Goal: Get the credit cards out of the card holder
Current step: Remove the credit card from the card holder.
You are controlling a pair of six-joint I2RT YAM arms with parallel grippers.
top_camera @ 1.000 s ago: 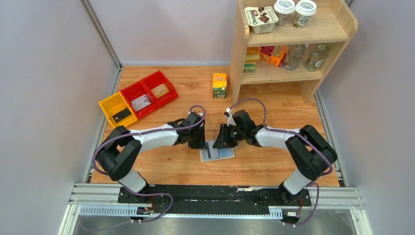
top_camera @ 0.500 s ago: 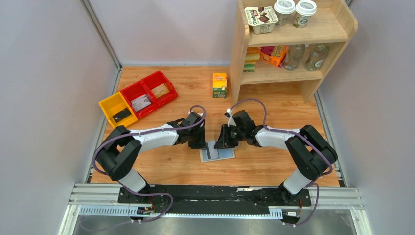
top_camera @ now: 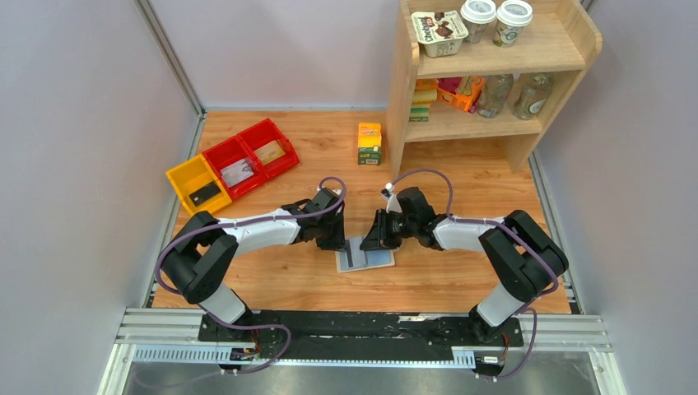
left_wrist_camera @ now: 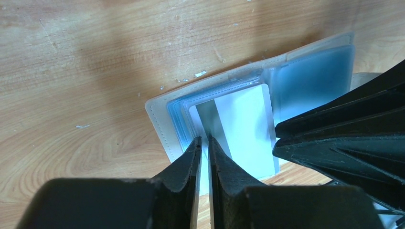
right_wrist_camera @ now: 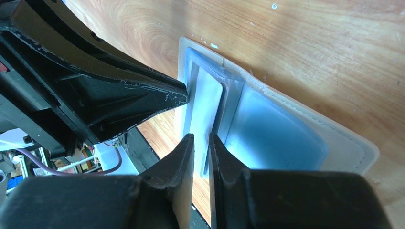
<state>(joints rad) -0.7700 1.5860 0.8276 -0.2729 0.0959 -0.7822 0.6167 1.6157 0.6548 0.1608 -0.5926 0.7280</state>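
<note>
Lying spread open on the wooden table [top_camera: 272, 280], the card holder [top_camera: 380, 258] is flanked by both grippers. The left gripper [left_wrist_camera: 204, 143] is narrowed to a slit on the striped credit card [left_wrist_camera: 241, 124] (partly in its sleeve). The right gripper [right_wrist_camera: 200, 143] is equally narrow, but whether anything is grasped cannot be told.
</note>
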